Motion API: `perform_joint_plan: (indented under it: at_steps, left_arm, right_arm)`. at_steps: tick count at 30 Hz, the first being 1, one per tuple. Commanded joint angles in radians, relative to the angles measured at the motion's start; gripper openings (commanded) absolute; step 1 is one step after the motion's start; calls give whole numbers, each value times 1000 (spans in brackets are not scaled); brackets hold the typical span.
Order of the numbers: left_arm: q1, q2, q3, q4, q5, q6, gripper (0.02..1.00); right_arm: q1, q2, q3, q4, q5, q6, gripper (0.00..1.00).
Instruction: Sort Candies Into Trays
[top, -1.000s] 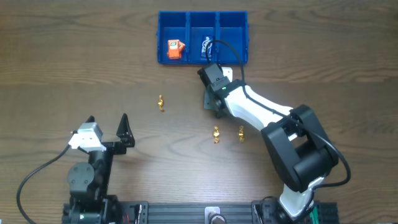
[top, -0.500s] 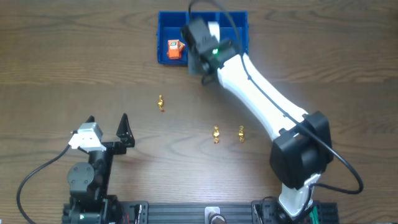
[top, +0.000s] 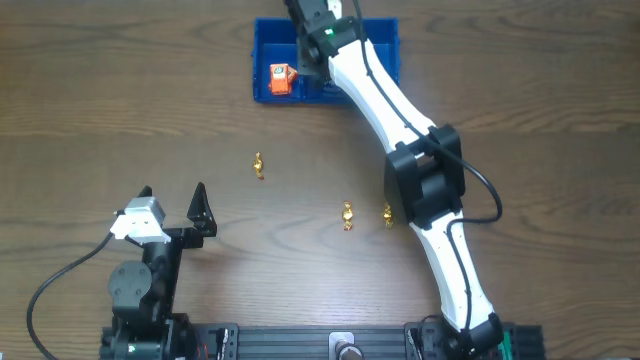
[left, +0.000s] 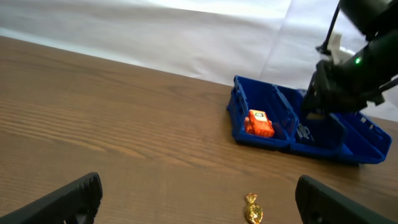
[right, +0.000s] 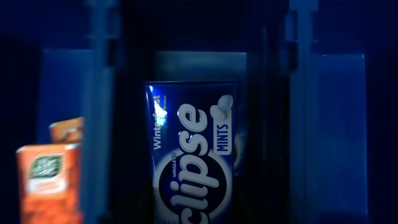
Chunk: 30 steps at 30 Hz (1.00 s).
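The right gripper hangs over the blue tray, above its middle compartment. In this gripper's grasp, its wrist view shows a blue mint pack between the two dividers. The view there is dark, but the gripper still clamps the pack, holding it over the compartment. Just beside this gripper, in the neighbouring end compartment, lies an orange candy box. The left gripper is held up over the wooden table, well apart from the tray, opened wide and holding nothing. A gold-wrapped candy lies on the table ahead of the left gripper. A pair of gold candies lies close together farther to its right side, beside the right arm.
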Motion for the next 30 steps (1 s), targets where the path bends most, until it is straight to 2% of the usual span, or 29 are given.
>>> perform_joint_plan:
  at_steps: [1, 5, 7, 8, 10, 16, 19, 22, 26, 30]
  left_arm:
    - [4, -6, -19, -34, 16, 14, 998]
    - [4, -6, -19, -34, 16, 14, 998]
    - [4, -6, -19, -34, 16, 14, 998]
    - [4, -6, -19, -34, 16, 14, 998]
    - [4, -6, -19, -34, 16, 14, 996]
    - [4, -6, -19, -34, 16, 14, 998]
    - [4, -6, -19, -34, 16, 14, 998]
    - [4, -6, -19, -34, 16, 14, 998]
    - [4, -6, -19, -34, 16, 14, 998]
    - [4, -6, -19, -34, 16, 14, 996]
  right_arm:
    - [-13, -10, 28, 15, -8, 16, 297]
    - [-12, -11, 28, 13, -8, 15, 400]
    - [-7, -11, 29, 11, -8, 3, 573]
    - [-4, -14, 33, 6, -8, 1, 711]
    - [0, -28, 69, -31, -8, 1, 820]
    - [11, -132, 218, -198, -8, 1, 855]
    - [71, -163, 220, -293, -8, 6, 855]
    - [177, -156, 192, -410, -8, 73, 860]
    - [283, -155, 48, -403, -16, 164, 860]
    - [343, -155, -142, -243, -68, 190, 851]
